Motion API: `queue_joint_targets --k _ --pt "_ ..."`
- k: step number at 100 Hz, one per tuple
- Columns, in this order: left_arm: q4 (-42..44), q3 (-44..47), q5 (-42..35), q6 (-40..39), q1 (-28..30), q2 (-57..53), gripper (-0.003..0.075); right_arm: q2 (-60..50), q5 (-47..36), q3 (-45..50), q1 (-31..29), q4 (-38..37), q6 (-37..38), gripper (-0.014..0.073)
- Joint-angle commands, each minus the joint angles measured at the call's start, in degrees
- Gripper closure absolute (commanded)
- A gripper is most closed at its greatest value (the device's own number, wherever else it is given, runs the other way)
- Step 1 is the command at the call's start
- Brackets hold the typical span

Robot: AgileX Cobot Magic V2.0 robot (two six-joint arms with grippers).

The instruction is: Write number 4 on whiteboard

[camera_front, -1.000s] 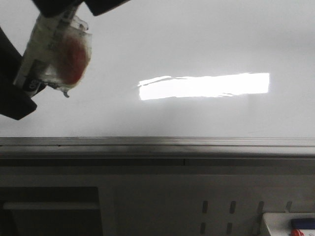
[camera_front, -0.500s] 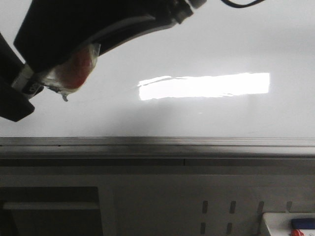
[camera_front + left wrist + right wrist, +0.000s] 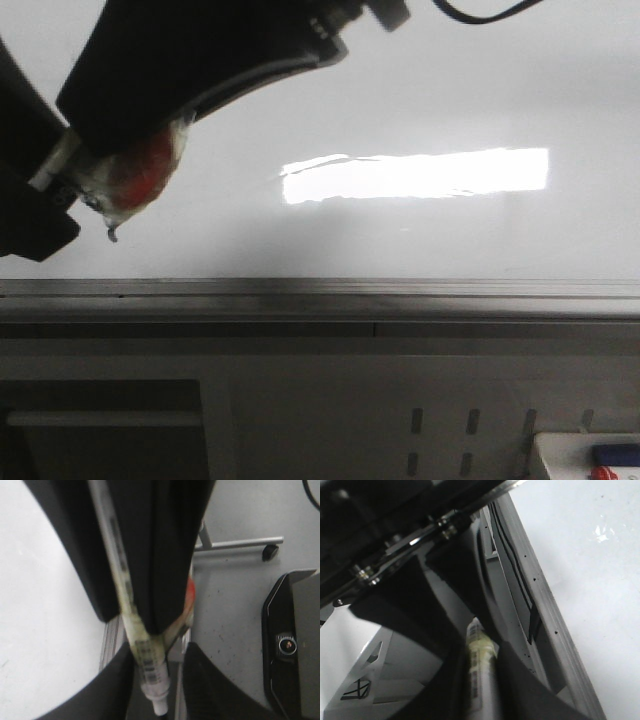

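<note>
While front view hides grip, left wrist shows right tool pinching marker (image 3: pixel 146 655) over whiteboard (image 3: pixel 420 90).

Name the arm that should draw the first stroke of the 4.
Probably right: the right pincer grips the marker over the whiteboard, which has no strokes yet. The left pincer only flanks its tip, gaps showing.

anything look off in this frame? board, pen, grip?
No strokes show on the glossy white whiteboard, only a bright glare patch. The white marker pen is bundled in crumpled clear tape with a red patch; that wrapping looks improvised. Nothing spilled.
</note>
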Motion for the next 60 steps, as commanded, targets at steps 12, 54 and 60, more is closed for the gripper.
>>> queue_joint_targets --k 12,54,60 --pt "-4.9 -1.9 -3.0 -4.5 -0.4 -2.5 0.0204 -2.6 -2.6 -1.8 -1.2 1.2 0.3 0.0657" --pt "-4.5 5.7 -12.6 -18.4 8.9 -19.8 0.0409 -13.5 -4.5 6.0 -8.7 -0.4 0.3 0.0655" --pt "-4.9 8.7 -15.6 -20.6 11.6 -22.6 0.0449 -16.2 -6.6 9.0 -9.6 -0.5 0.3 0.0655"
